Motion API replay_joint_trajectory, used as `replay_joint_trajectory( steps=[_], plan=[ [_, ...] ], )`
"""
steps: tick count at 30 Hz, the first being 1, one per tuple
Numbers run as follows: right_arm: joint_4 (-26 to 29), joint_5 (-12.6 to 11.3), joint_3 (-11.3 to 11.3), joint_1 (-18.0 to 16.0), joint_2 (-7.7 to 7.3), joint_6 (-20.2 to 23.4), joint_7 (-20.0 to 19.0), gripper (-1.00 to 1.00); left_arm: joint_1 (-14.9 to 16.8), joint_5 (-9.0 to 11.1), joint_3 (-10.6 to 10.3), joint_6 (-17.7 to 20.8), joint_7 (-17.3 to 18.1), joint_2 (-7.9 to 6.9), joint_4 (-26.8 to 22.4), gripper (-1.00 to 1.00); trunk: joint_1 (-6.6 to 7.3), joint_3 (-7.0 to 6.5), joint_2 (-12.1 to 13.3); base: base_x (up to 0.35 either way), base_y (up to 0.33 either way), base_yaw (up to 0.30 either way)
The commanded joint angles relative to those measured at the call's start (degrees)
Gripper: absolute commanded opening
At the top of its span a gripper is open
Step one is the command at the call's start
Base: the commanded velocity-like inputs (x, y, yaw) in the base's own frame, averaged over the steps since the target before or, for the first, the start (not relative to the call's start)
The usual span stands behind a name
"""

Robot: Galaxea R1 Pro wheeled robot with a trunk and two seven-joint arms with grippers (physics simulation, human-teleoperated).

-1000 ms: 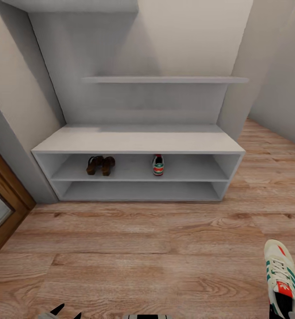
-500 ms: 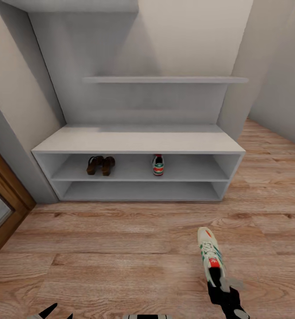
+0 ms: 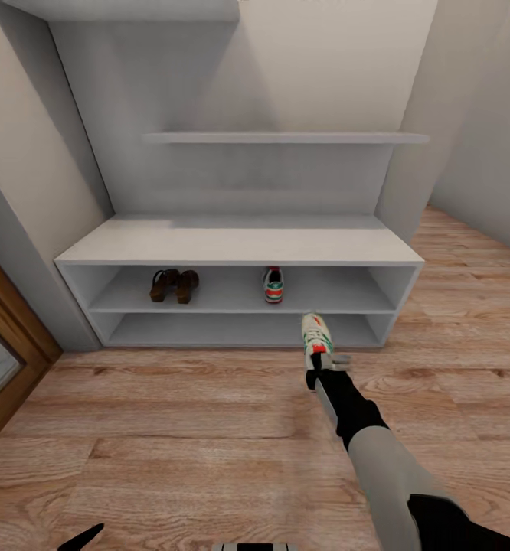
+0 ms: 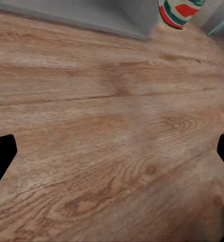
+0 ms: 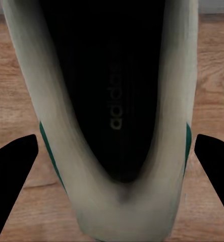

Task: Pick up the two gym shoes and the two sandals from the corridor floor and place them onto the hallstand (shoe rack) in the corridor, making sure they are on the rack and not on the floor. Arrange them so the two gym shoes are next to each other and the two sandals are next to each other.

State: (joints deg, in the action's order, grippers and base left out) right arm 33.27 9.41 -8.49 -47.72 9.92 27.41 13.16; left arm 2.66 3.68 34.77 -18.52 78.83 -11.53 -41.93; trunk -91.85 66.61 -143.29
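right pincer (image 3: pixel 322 366) clamped on the heel of a gym shoe (image 3: pixel 315 335), toe at 12 o'clock toward the hallstand (image 3: pixel 240 245), off the floor; looks light, stiff-soled, soft-collared, so heel grip suits; left pincer (image 4: pixel 112 166) spread, empty.

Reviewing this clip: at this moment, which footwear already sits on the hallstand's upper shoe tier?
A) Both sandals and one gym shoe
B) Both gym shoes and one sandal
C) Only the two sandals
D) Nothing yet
A: the head view shows the two sandals side by side and one gym shoe on the upper tier of the hallstand, while the right gripper carries the second gym shoe.
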Motion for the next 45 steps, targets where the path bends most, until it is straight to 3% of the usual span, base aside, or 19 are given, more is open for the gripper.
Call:
replay_joint_trajectory(
  steps=[1,4,7,12,18,33,41,45],
  plan=[
    [0.4,1.0,-0.1,-1.2,0.08,1.5,0.0,-1.00,0.1,0.1,0.1,-0.2,1.1,0.00,0.0,1.00,0.02,0.05,0.0,0.000,0.000,0.000],
    [1.1,0.9,0.1,-2.8,0.08,3.2,0.1,-1.00,0.4,-1.8,0.0,0.5,2.6,0.15,-0.1,1.00,0.02,0.05,0.0,0.000,0.000,0.000],
    [1.3,0.9,0.2,-3.1,0.08,3.5,0.0,-1.00,0.3,-5.6,0.1,0.7,2.9,0.48,0.0,1.00,0.02,0.05,0.0,0.000,0.000,0.000],
    [1.3,0.9,0.3,-3.2,0.08,3.4,0.0,-1.00,0.2,-7.8,0.0,0.5,3.1,0.75,0.0,1.00,0.02,0.05,0.0,0.000,0.000,0.000],
    [1.2,1.0,0.3,-3.1,0.08,3.3,-0.1,-1.00,0.1,-7.9,0.5,0.7,3.2,0.73,0.1,1.00,0.02,0.05,0.0,0.078,0.000,0.000],
    [1.3,0.9,0.2,-3.1,0.08,3.3,-0.2,-1.00,-0.1,-7.9,0.7,0.5,3.3,0.79,0.1,1.00,0.02,0.05,0.0,0.302,-0.034,0.000],
    [1.3,0.9,0.2,-3.1,0.08,3.3,-0.2,-1.00,-0.1,-7.9,0.0,0.4,3.3,0.80,0.0,1.00,0.02,0.05,0.0,0.047,-0.020,0.000],
    [1.3,0.9,0.2,-3.1,0.08,3.3,-0.2,-1.00,-0.1,-7.9,0.0,0.6,3.3,0.69,0.0,1.00,-0.08,0.94,-0.1,0.002,-0.001,0.000]
  ],
)
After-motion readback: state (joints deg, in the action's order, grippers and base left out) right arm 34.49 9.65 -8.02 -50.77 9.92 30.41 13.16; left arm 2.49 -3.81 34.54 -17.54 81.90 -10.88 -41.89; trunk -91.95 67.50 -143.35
